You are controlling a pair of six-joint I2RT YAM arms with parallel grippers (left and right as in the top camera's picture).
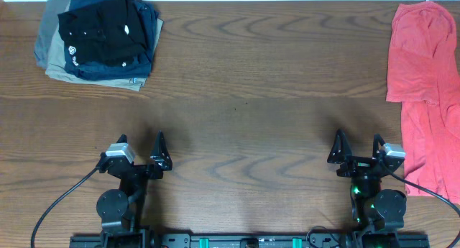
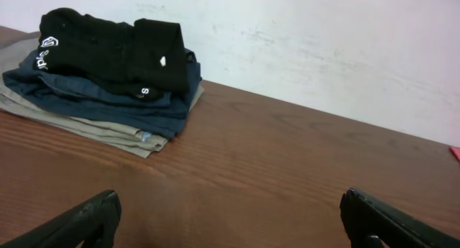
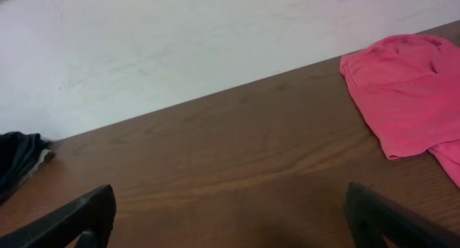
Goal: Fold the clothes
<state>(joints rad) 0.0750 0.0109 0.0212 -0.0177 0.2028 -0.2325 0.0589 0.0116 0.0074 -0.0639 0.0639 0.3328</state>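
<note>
Black soft-fabric garment (image 1: pixel 100 32) atop navy-and-khaki clothes stack (image 1: pixel 144 32) looks limp, light, so pinch corners; left hand (image 1: pixel 141 140), right hand (image 1: pixel 358 138) wide open, empty.

Black clothes (image 1: pixel 100 32) folded atop stack; white logos showing; table's far-left corner.

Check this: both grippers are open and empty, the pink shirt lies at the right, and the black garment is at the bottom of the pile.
Not the bottom: the black garment lies on top of the pile, over the navy garment and khaki garment, as the left wrist view shows. The left gripper, right gripper and pink shirt are as stated.
</note>
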